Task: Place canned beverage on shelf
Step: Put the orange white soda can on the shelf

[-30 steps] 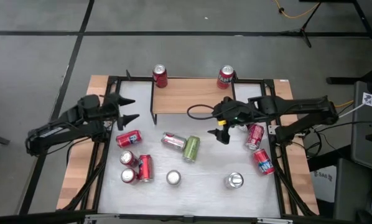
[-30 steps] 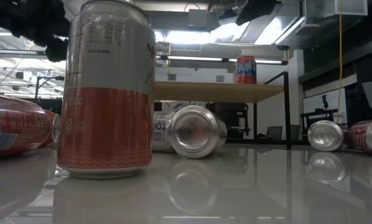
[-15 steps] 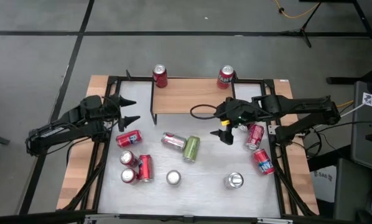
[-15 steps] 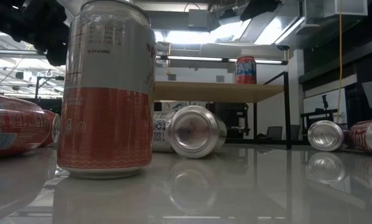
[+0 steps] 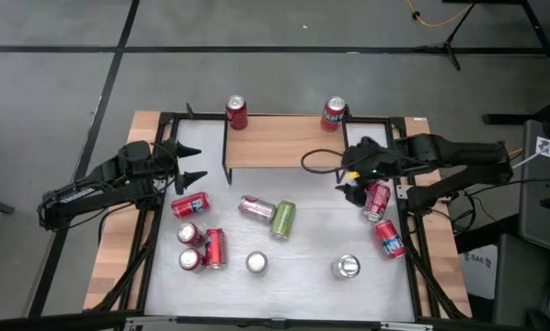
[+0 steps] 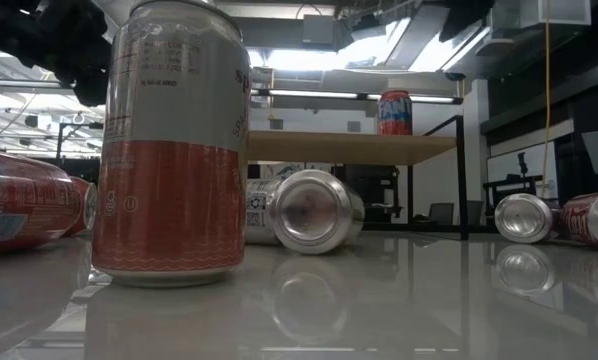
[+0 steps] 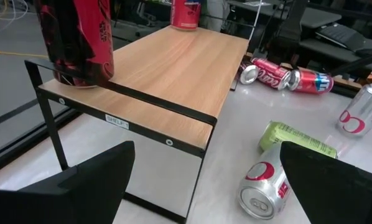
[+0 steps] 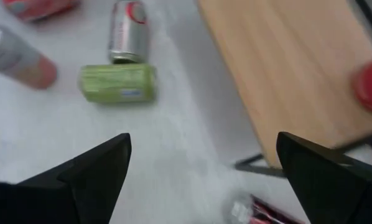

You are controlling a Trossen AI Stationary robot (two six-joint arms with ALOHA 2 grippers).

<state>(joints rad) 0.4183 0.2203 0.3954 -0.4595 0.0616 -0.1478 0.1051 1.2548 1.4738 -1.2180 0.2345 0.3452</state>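
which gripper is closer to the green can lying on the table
The right. The right gripper hangs open by the shelf's right end, a short way from the green can. The left gripper waits open off the shelf's left end, farther away.

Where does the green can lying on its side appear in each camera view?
High view: green can, table centre, beside a silver can.
Low view: not identifiable.
Left wrist view: green can, right of the shelf.
Right wrist view: green can, upper left.
Shared landmark: light-wood shelf.
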